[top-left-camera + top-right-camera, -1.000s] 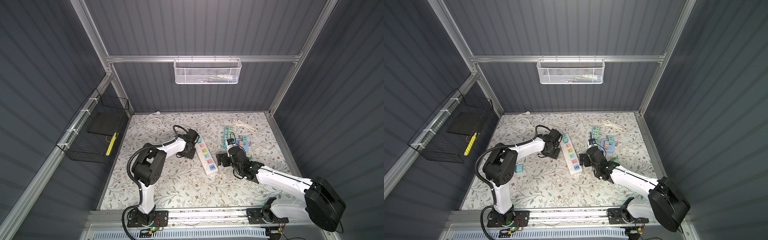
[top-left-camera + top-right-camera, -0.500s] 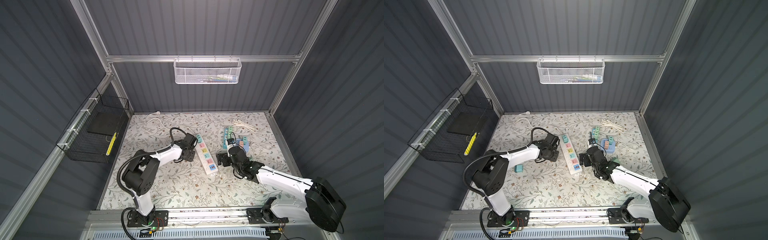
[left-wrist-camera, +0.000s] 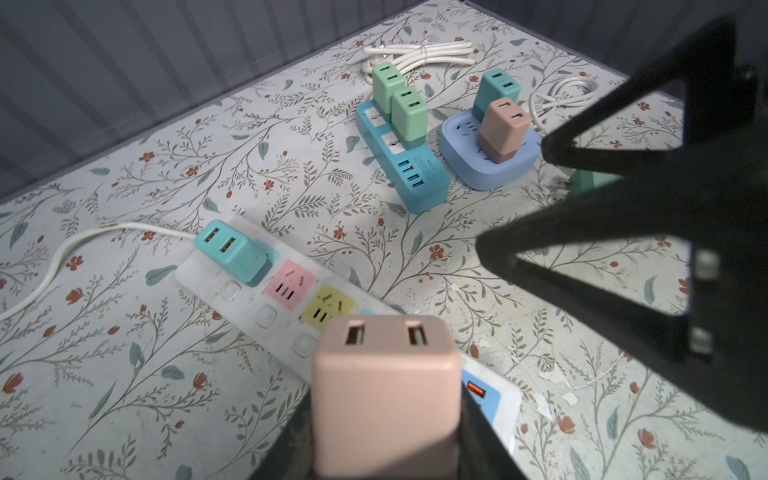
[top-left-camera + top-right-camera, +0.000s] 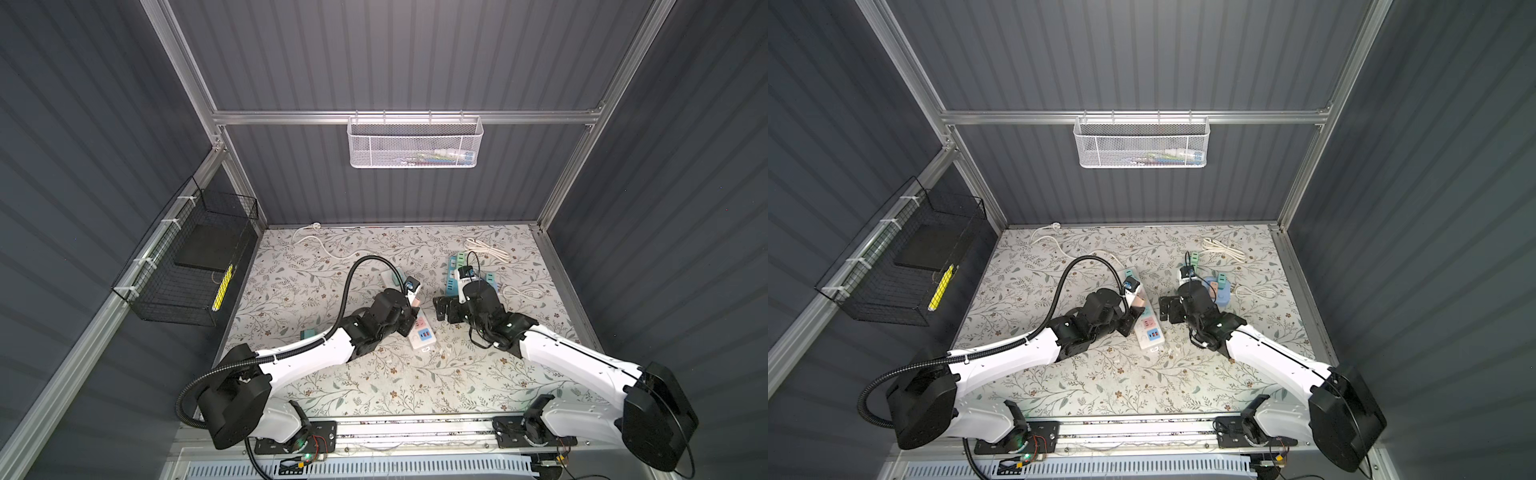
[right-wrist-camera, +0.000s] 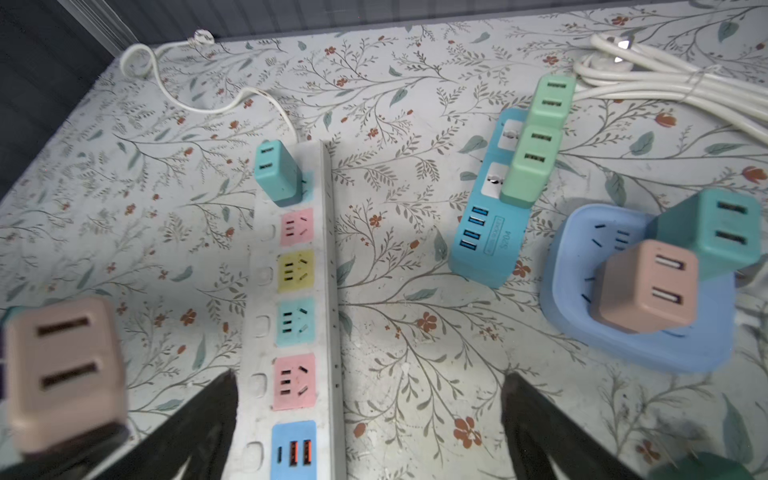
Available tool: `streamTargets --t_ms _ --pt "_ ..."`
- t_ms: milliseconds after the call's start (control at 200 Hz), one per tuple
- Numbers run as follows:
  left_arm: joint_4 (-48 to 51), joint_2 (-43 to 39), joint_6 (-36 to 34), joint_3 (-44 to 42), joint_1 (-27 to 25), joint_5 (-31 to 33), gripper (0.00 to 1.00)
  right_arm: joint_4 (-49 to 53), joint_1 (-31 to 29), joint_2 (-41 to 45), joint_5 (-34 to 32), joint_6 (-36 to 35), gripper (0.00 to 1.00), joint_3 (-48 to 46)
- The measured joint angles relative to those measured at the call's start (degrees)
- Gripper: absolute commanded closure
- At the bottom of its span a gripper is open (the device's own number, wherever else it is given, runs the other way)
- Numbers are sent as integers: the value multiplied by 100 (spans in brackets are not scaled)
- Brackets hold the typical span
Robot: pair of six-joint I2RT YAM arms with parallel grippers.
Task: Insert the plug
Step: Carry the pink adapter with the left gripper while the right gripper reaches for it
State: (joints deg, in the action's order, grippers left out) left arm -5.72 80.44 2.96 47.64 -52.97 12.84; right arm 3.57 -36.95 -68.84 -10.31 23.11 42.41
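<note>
Worktop edges: the floral worktop (image 4: 374,386) is shut in by ribbed walls (image 4: 395,195) at the back and both sides; the arm bases stand along the front edge
Open room: the front half is bare but for the white strip's end and a loose charger on each side, and so is the back left part but for one cord; a bare lane runs between the white strip (image 5: 257,299) and the teal strip (image 5: 488,253)
Left pincer: the left pincer (image 3: 386,455) is clamped on the pink plug (image 3: 386,386)
Plug: held off the worktop at the near end of the white strip, in no socket, its two ports facing away from the worktop; in the left wrist view it hides the strip between the yellow socket and the USB panel
Right pincer: the right pincer (image 5: 369,378) stands wide apart and empty, at the teal strip's near end beside the lane
Strips: three: white, teal and a blue base (image 5: 648,353), the last two just beside each other
White strip sockets: five, one taken, four free
Chargers seated: five: two green chargers (image 5: 530,166) on the teal strip; two teal chargers (image 5: 276,172), one on the white strip and one on the blue base; a second pink charger (image 5: 644,286) on the blue base
Cords: three white cords (image 5: 665,83), at the back and right
</note>
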Motion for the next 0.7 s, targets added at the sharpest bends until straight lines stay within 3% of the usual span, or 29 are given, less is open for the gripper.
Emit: streamTargets --t_ms 335,585,700 --pt "-857 -164 -525 -540 -186 116 81 490 278 782 1198 262 17 361" --pt "-1060 -369 -732 -540 -223 68 80 323 278 269 2229 216 29 767" --pt "-1069 -437 -750 -540 -223 42 80 256 278 -52 2763 234 42 776"
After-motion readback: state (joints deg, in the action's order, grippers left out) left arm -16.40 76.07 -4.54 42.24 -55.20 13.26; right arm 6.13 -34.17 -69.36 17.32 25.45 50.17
